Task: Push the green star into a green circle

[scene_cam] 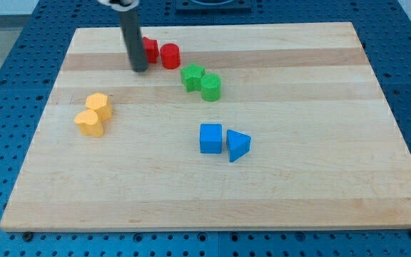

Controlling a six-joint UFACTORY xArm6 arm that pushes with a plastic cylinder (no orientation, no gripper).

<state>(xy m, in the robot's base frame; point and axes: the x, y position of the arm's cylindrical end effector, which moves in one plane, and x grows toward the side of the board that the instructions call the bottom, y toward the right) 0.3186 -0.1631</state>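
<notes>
The green star [192,76] lies at the upper middle of the wooden board [298,178]. The green circle [210,88], a short cylinder, sits just to its lower right and touches it. My tip [139,69] is the lower end of the dark rod, to the left of the green star, about 60 px away, with bare board between. The tip stands right beside the red blocks, at their lower left.
A red block [149,50] partly hidden behind the rod and a red cylinder [170,56] lie near the top. Two yellow blocks [98,105] [89,123] lie at the left. A blue cube [210,138] and a blue triangle [237,145] lie at the middle.
</notes>
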